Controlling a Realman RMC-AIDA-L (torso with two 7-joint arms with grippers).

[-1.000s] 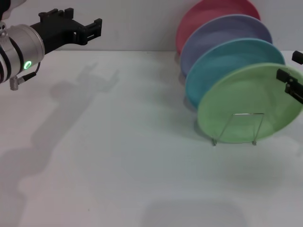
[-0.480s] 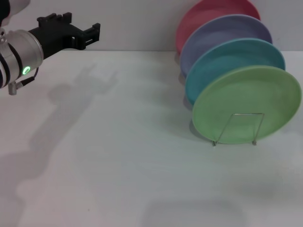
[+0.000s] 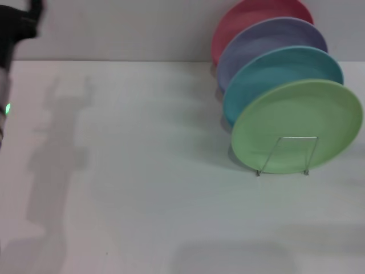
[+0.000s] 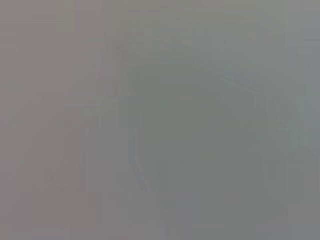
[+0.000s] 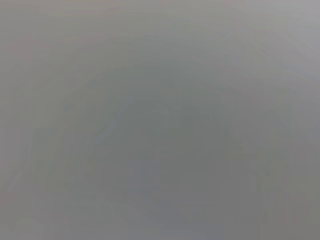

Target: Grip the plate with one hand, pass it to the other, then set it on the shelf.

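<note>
I see a white tabletop (image 3: 142,188) meeting a pale wall (image 3: 125,28) at the 12 o'clock side of the head view. At the 10 o'clock corner, the left gripper (image 3: 17,25) shows only as a dark blurred mass at the frame edge, with a green light (image 3: 7,108) on its arm just below; I cannot tell whether it is open or closed. It is well apart from all plates. The right gripper is not in view. Both wrist views return a uniform grey field with no readable content. Toward 3 o'clock, the light green plate (image 3: 296,125) stands tilted on edge in the wire rack (image 3: 288,154), whose front loop crosses the plate's lower face. Behind it, stepping toward 1 o'clock, stand the turquoise plate (image 3: 274,71), the lavender plate (image 3: 268,37) and the pink plate (image 3: 251,14), each overlapped by the one in front.
</note>
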